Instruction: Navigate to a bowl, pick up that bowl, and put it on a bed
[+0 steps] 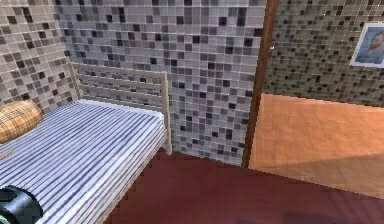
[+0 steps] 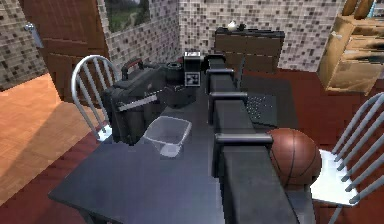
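Fingers (image 2: pixel 135 97) first: I can't tell from this feed what they're doing, or whether the gripper (image 2: pixel 150 105) has anything in it, because the dark table (image 2: pixel 90 185) sits right behind its far end. The see-through bowl (image 2: pixel 168 136) is in the arm side view, just left of the arm (image 2: pixel 240 130) and right by the gripper's dark body, with tabletop all around it. Resting on the table or lifted off it? Honestly no idea.

Progress-wise, I'd say the drive to the bowl is done. The pickup I can't call either way. The bed (image 1: pixel 80 150) is at the forward view's left, with a striped cover and a checked pillow (image 1: pixel 18 120), so the carry looks short, but the drop-off is not yet done.

The bowl is upright, mouth facing up, not tipped. It's squarish, so there's no real long axis to line up on.
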You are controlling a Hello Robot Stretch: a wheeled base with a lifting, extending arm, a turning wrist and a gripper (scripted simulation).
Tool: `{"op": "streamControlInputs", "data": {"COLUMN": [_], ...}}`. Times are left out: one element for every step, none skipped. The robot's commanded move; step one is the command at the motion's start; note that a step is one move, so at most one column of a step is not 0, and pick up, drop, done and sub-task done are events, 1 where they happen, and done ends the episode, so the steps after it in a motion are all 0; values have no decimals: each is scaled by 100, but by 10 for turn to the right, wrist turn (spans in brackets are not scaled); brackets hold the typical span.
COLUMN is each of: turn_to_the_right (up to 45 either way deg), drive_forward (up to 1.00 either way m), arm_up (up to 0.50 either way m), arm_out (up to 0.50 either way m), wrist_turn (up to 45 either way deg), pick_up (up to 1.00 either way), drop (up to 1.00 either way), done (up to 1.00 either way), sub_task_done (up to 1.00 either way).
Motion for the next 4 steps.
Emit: {"op": "streamControlInputs", "data": {"turn_to_the_right": [0,0,0,0], "drive_forward": [0,0,0,0], "arm_up": [0,-20,0,10], "arm_out": [0,0,0,0], "wrist_turn": [360,0,0,0], "pick_up": [0,0,100,0], "drop": [0,0,0,0], "done": [0,0,0,0], "sub_task_done": [0,0,0,0]}}
